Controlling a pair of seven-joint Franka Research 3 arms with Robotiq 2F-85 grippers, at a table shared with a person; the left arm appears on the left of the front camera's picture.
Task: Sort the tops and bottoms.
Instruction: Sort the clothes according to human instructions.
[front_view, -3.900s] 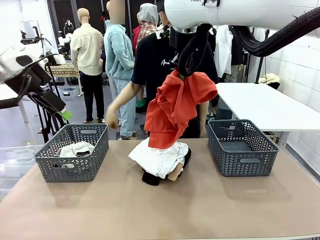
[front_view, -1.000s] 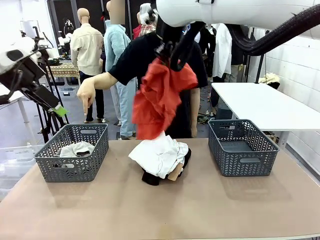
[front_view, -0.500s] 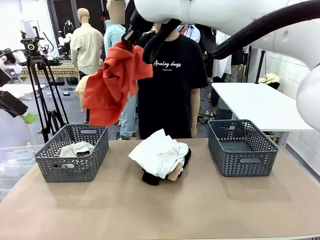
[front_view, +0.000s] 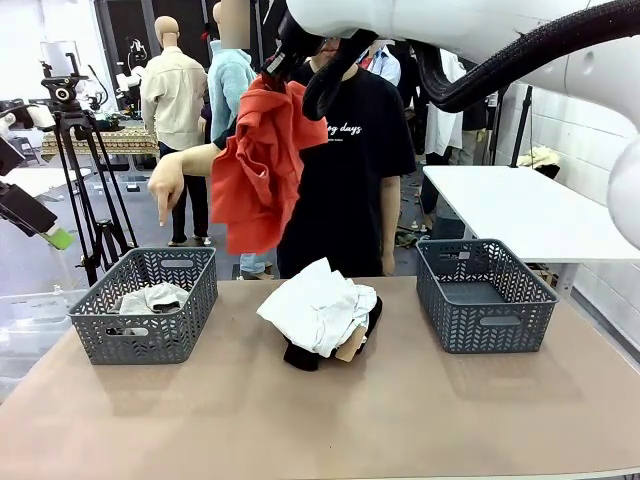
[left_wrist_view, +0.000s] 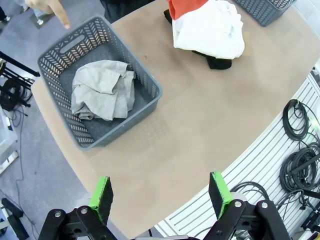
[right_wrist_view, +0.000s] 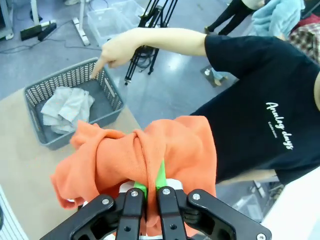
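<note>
- 1 table (front_view: 300, 420) carries 2 grey baskets; the left basket (front_view: 150, 340) serves as the landmark here.
- 1 person (front_view: 345, 180) in a black T-shirt stands beyond the table's far edge, further right than the left basket.
- The right basket (front_view: 485, 320) stands well apart from the left basket, toward the table's other end, in line with it.
- 1 orange-red top (front_view: 255, 170) hangs bunched in the air, higher than the left basket and just past its right end.
- 1 white top (front_view: 318, 305) lies crumpled on the table to the right of the left basket, between the 2 baskets.
- 1 pair of black bottoms (front_view: 300, 355) lies under that white top, showing at its near edge.
- 1 light grey cloth (left_wrist_view: 102, 90) lies crumpled inside the left basket.
- The person's hand (front_view: 165, 190) points 1 finger down, above the left basket's far rim.
- The right gripper (right_wrist_view: 149, 182) has its 2 fingers pinched tight on the orange-red top's folds.
- The left gripper (left_wrist_view: 160, 195) hovers high, off the left basket's near side, its 2 fingers spread wide and holding nothing.
</note>
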